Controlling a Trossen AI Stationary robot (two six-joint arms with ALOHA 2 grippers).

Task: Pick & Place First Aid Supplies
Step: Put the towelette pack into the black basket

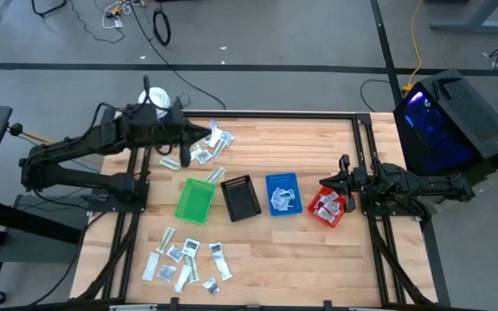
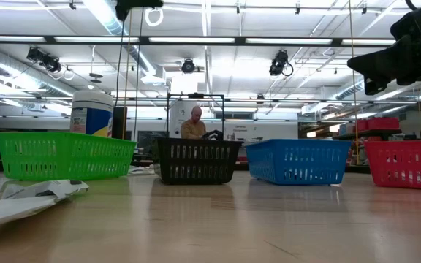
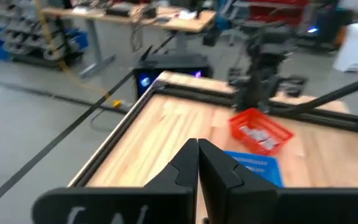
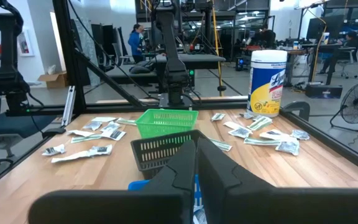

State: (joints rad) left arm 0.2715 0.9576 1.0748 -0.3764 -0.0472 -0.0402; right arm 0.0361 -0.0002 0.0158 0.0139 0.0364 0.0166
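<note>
— High view first: what's over on the left?

— The left pincer (image 1: 186, 138) hangs at the far left part of the tabletop (image 1: 318, 259), fingers pressed together with nothing between them. One cluster of sachets (image 1: 207, 145) lies just beside it, spilling toward the middle, and the white tub (image 1: 158, 98) stands at the corner behind the arm.

— And nearer us?

— A second scatter of packets (image 1: 184, 261) lies on the near left edge, well apart from both pincers.

— Moving across?

— Four bins in a row: the green bin (image 1: 194, 199), the black bin (image 1: 240, 197), then the blue bin (image 1: 283, 193) with a few white packets in it, then the red bin (image 1: 328, 207), also holding some.

— Where's the other arm?

— The right pincer (image 1: 342, 180) sits by the right edge, just beside the red bin, over its outer rim. In its wrist view the fingers (image 4: 213, 168) meet edge to edge, shut and empty.

— Anyone about?

— From the low view, a person (image 2: 193, 124) is in the room beyond the black bin.
</note>
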